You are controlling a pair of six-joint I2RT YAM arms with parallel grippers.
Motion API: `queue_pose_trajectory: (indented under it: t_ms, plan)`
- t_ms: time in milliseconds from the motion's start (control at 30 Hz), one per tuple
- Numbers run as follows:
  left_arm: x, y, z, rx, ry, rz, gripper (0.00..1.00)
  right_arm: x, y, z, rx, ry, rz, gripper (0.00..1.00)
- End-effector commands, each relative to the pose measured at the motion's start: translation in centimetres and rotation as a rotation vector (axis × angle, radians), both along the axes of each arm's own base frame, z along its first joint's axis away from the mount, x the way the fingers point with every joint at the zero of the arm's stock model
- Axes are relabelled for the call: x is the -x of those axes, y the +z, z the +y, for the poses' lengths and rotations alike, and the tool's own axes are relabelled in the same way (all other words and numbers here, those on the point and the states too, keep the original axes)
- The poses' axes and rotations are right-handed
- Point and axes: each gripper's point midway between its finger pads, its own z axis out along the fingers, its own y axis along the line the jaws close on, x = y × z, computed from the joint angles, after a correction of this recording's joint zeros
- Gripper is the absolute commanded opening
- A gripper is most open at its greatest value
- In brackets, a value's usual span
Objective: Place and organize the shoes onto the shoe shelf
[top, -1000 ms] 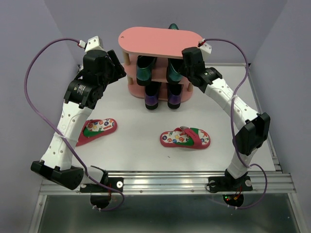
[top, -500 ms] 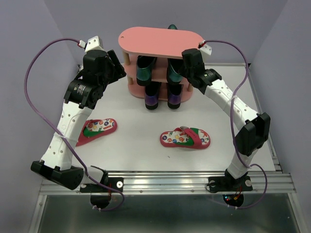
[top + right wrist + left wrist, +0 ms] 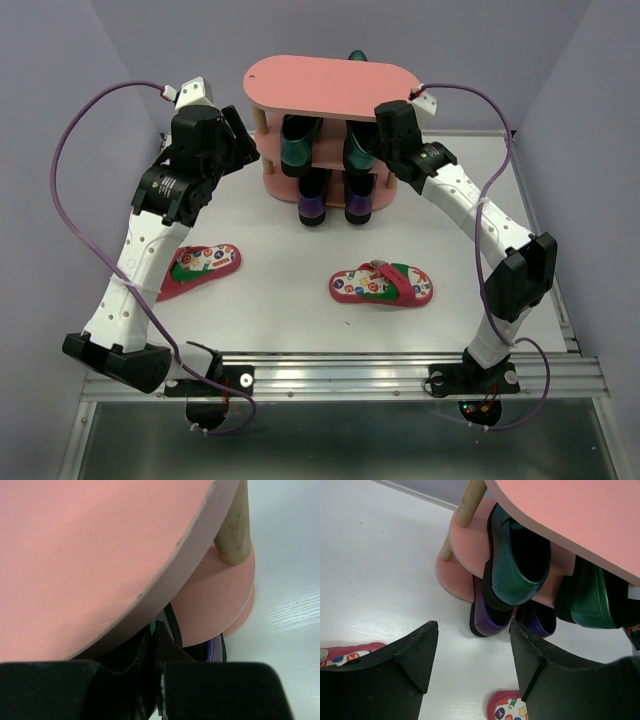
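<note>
The left arm [image 3: 140, 250] and right arm [image 3: 462, 197] are wearing white, hole-dotted shells between chunky black joints. A purple cable [image 3: 54, 185] is looping from each white wrist block down towards the black bases [image 3: 115, 360]. The left fingers [image 3: 405, 670] and right fingers [image 3: 75, 690] are showing as matte black wedges.

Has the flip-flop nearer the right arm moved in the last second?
No. The flip-flop lies at the same spot relative to the shoe shelf.

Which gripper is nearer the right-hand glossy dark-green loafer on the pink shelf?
Right. The right gripper is at that loafer, under the top board; the left gripper hangs off the shelf's left end.
</note>
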Motion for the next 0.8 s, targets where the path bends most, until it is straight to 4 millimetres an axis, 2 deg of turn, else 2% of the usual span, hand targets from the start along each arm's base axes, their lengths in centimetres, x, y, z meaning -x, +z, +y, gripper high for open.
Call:
queue_pose_trajectory:
  t_ms: [0,300,767]
  plan:
    - [0.75,1.52,0.45,0.014,-0.001,-0.054,0.70,0.59,7.99,0.10,-0.147,-0.014,-0.177,0.01]
    - [0.88,1.27,0.52,0.011,0.002,-0.051,0.70,1.08,8.77,0.06,-0.140,0.000,-0.162,0.01]
    - [0.99,1.02,0.62,0.011,0.005,-0.049,0.70,1.12,8.03,0.18,-0.120,0.002,-0.117,0.01]
